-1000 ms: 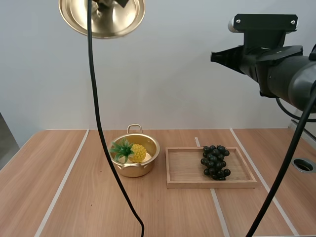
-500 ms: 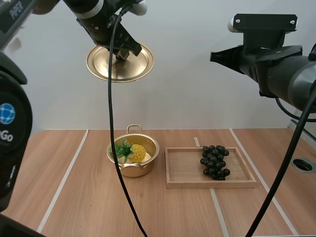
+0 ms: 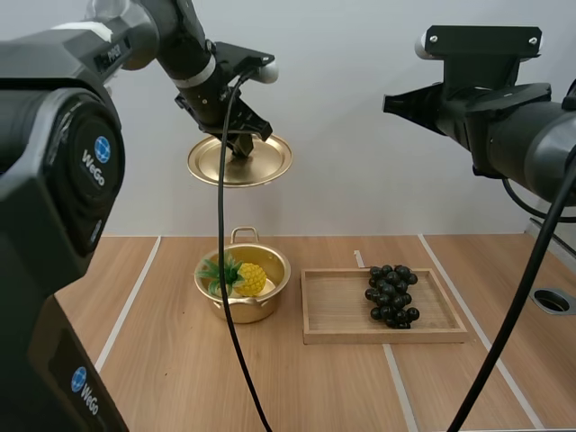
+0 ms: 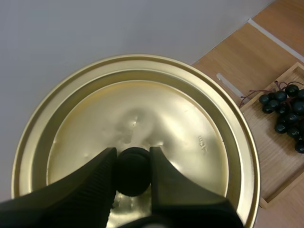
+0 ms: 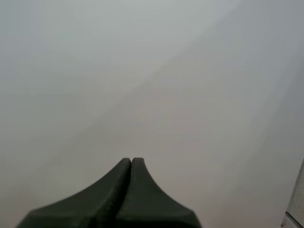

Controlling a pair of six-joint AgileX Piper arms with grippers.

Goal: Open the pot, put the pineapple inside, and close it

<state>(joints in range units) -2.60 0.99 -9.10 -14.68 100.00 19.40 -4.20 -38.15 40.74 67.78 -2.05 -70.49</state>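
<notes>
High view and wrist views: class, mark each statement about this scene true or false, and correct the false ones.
1. The pineapple lies inside the pot. True.
2. The left gripper pinches the lid by its black knob. True.
3. The lid covers the pot. False: it is held in the air above the open pot.
4. The grapes lie in the pot. False: they lie on the wooden tray beside the pot.
5. The right gripper is open. False: its fingers lie together, shut on nothing.
</notes>
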